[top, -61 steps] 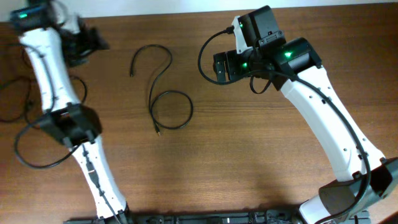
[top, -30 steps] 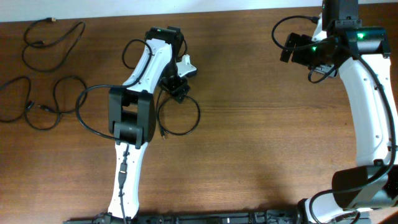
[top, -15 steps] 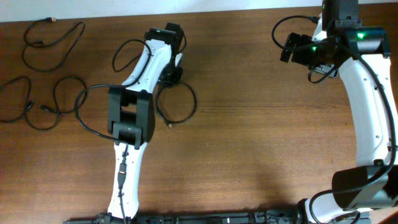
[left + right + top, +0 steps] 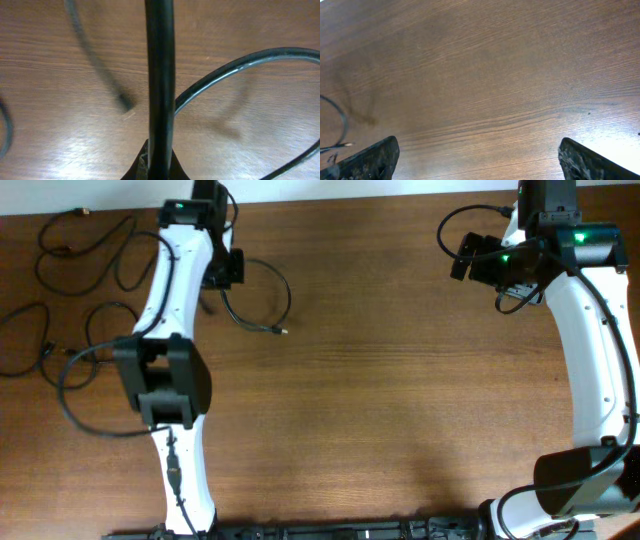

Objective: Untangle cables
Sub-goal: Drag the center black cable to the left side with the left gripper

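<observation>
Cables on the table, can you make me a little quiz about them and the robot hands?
1. True or false: the right gripper holds a cable.
2. Which one grips the looped cable? A the left gripper, B the right gripper, C neither.
3. Fill in: the other cables lie on the ___ arm's side of the table.
Key: 1 false; 2 A; 3 left.
</observation>
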Available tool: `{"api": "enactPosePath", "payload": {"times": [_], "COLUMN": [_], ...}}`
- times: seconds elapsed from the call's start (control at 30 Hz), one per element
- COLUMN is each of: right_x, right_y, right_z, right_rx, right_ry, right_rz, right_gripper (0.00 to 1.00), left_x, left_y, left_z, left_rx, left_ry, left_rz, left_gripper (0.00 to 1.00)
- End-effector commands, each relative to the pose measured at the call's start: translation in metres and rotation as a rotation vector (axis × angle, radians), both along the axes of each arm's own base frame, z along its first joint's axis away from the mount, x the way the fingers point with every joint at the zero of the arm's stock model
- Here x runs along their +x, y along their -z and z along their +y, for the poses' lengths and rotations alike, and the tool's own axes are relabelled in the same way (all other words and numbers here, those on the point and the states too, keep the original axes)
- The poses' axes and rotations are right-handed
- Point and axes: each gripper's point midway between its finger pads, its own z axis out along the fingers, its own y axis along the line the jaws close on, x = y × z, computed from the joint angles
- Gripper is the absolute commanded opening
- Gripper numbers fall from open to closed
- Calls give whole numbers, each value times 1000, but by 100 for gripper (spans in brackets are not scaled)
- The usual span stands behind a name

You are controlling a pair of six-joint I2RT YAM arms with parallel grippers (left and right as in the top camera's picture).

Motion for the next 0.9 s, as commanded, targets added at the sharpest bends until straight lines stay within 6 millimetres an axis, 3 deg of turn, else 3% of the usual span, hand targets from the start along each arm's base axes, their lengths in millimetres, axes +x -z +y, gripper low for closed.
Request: {"api": "enactPosePath", "payload": {"times": [0.0, 0.07, 0.1, 0.3, 0.37, 0.57, 0.63, 0.73, 0.87], "right_x": [-2, -2, -2, -2, -2, -2, -2, -2, -2], "right_y": [-1, -1, -1, -1, -1, -1, -1, -1, -1], "right_z": [0, 0, 0, 0, 0, 0, 0, 0, 0], "right_rx": [5, 5, 5, 5, 5, 5, 5, 5, 5], "right_ry": [8, 8, 8, 8, 7, 8, 8, 8, 8], "right_rz": [-2, -2, -2, -2, -2, -2, -2, -2, -2], "right_gripper": [99, 99, 99, 99, 99, 99, 99, 99, 99], "left_x": [1, -7, -10, -40, -62, -135, -175, -226, -279], "left_y": [-92, -137, -145, -156, -158, -147, -145, -142, -140], "left_z": [11, 46, 58, 137, 175, 260, 295, 333, 371], "left_rx": [-37, -45, -47, -67, -68, -91, -9, 10, 33], "left_ry": [-42, -158, -193, -501, -643, -1118, -1356, -1589, -1748], "left_rz": [-207, -312, -332, -324, -307, -214, -189, -158, -145], "left_gripper": [0, 0, 0, 0, 0, 0, 0, 0, 0]}}
